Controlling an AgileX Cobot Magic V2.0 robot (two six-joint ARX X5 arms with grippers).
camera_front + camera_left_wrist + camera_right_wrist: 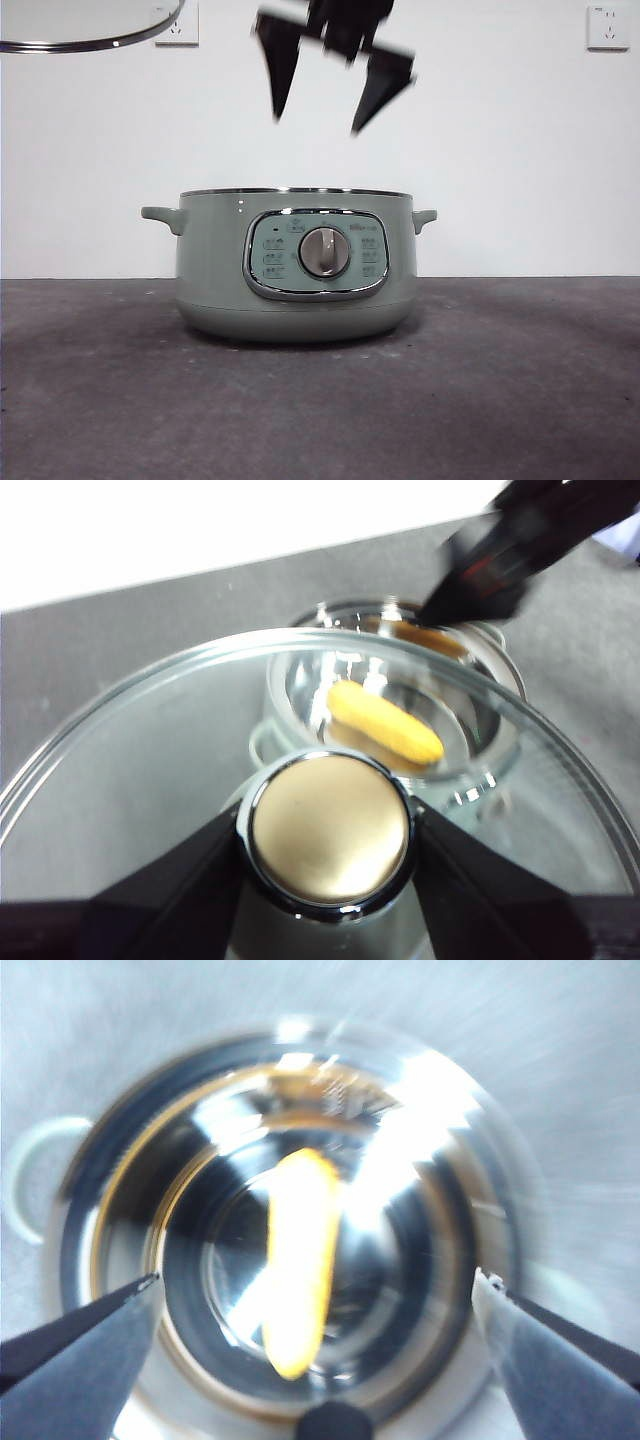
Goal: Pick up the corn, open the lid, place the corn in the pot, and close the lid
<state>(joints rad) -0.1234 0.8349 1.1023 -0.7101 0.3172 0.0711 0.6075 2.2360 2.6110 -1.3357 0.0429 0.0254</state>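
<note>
The sage-green pot [295, 265] stands open in the middle of the table. The corn [300, 1260] lies on the pot's shiny bottom; it also shows through the glass in the left wrist view [385, 720]. My right gripper [315, 122] is open and empty, hanging above the pot's mouth, and its jaws frame the pot [290, 1230] from above. My left gripper [330, 835] is shut on the knob [330, 828] of the glass lid [150, 770]. It holds the lid [90, 28] high at the upper left, away from the pot [490, 695].
The dark grey table [320, 400] reaches to a white wall. Two wall sockets [608, 27] sit high on the wall. The pot's side handles [163, 216] stick out left and right.
</note>
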